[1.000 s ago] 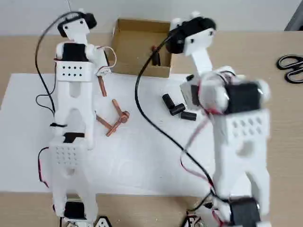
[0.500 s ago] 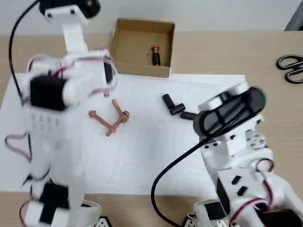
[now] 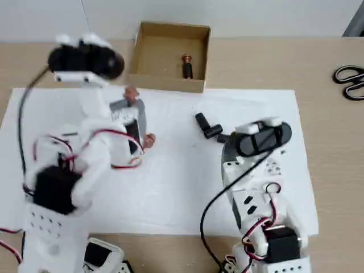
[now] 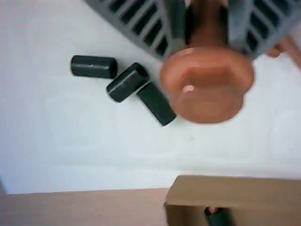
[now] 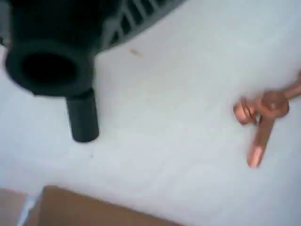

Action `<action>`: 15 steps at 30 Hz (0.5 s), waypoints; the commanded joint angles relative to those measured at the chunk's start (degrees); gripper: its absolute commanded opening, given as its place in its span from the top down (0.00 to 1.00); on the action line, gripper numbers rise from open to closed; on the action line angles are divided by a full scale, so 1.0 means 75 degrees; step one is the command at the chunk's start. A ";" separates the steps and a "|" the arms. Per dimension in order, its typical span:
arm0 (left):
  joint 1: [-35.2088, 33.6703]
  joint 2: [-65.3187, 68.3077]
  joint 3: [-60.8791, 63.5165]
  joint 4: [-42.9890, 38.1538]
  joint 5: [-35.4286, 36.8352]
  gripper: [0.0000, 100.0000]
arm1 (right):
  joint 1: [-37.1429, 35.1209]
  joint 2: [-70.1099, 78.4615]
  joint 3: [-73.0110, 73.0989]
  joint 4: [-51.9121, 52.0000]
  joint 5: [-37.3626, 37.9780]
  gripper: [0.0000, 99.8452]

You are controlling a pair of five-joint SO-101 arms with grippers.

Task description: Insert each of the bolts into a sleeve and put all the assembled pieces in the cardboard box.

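A wooden table (image 3: 335,170) carries a white paper sheet (image 3: 170,193), with the cardboard box (image 3: 170,85) at its far edge and scissors (image 3: 350,81) well off to one side. 1 assembled piece (image 3: 186,66) lies in the box, so you are on the next mating. Your left gripper (image 4: 204,23) pinches a copper bolt (image 4: 207,89) by the shank, head toward its wrist camera; from above, the copper head pokes out past the jaws toward the box. Your right gripper (image 5: 56,42) looks clamped on a black sleeve (image 5: 49,90), whose open bore faces its own camera. The 2 grippers are well apart, with bare paper between them. Bring them together above that bare patch, away from the 3 loose sleeves (image 4: 127,82) and the crossed loose bolts (image 5: 261,117). Turn 1 wrist until the bolt tip and a sleeve opening share 1 line. Close the gap slowly and watch the bore in the right wrist view. If the tip catches on the rim, back off and re-aim rather than push, since either grip could slip. Let go of the bolt only when its head is seated against the sleeve end.
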 commanded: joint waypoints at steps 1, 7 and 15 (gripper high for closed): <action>0.0316 -0.0926 0.1963 -0.2145 -0.0059 1.00 | -0.0381 -0.1084 0.0949 -0.0451 -0.0328 1.00; 0.0996 -0.1899 0.4179 -0.4571 -0.0059 1.00 | -0.1260 -0.1999 0.1747 -0.0791 -0.0293 1.00; 0.1500 -0.2368 0.5081 -0.5146 -0.0047 1.00 | -0.1811 -0.1916 0.1770 -0.0768 -0.0281 1.00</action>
